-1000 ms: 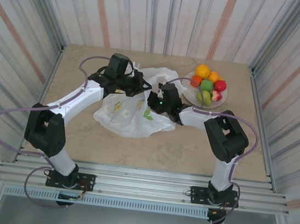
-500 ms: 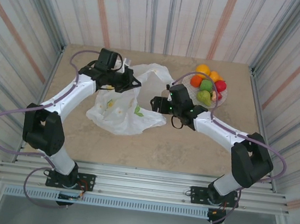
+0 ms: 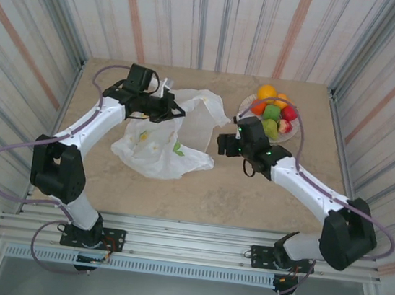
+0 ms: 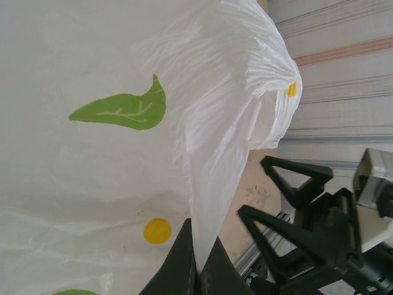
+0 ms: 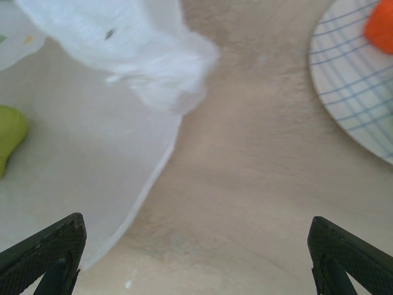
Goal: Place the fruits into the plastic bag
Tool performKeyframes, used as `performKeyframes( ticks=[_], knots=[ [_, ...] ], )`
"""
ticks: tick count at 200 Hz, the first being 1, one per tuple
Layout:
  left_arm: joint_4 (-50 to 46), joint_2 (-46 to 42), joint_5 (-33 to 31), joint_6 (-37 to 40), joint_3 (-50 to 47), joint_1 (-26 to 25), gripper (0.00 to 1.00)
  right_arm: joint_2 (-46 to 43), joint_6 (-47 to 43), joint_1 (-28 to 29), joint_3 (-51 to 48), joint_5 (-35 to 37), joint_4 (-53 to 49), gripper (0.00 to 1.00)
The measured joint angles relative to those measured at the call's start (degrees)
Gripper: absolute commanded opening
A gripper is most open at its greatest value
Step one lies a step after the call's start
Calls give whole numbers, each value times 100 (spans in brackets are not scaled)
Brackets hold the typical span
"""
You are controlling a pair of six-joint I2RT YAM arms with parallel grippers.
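Here, the left gripper (image 4: 199,270) has its two jaws shut tight on a fold of the plastic bag (image 4: 92,172). The thin white plastic comes out from between the jaws and spreads wide past them. A green leaf print (image 4: 123,110) sits on the bag well past the jaws. A small yellow dot (image 4: 157,230) sits just beside them. From above, the left gripper holds one top edge of the bag up off the table (image 3: 249,198). The rest of the bag lies in a soft heap under and beside those jaws.

The right gripper (image 5: 195,222) has its jaws wide open, with nothing held. Only bare table shows between the two black fingers (image 5: 49,249). The bag's edge lies just past the left finger and runs on ahead of it. A puffy white bunch of plastic sits ahead of the jaws, a little to the left. Far off to the left there is a green fruit on the plastic.

The round checked plate (image 5: 350,92) is ahead of the right jaws, off to their right side, not touching them. An orange fruit (image 5: 381,24) sits on it at the far corner. From above, the other fruits (image 3: 271,112) are all piled on that plate: orange, green and red ones, close together. The plate sits beyond the right jaws, apart from the bag. A green fruit can be seen inside the bag.
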Motion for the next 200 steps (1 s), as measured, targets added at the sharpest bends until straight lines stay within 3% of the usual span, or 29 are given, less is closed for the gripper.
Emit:
performKeyframes(
  ticks=[48,84,139,200],
  knots=[
    [-2,0,0,39,-17,46,0,-579,-367,-938,-197,160,-227,100],
    [11,-46,-7,39,-114,66,0,435,-664,-1794,516,334,-417,99],
    [11,-72,-33,39,-127,66,0,2277,-1215,-1978,1945,588,-752,100],
    [24,-140,-63,39,-138,125,0,3442,-1690,-2033,2951,758,-1189,98]
  ],
)
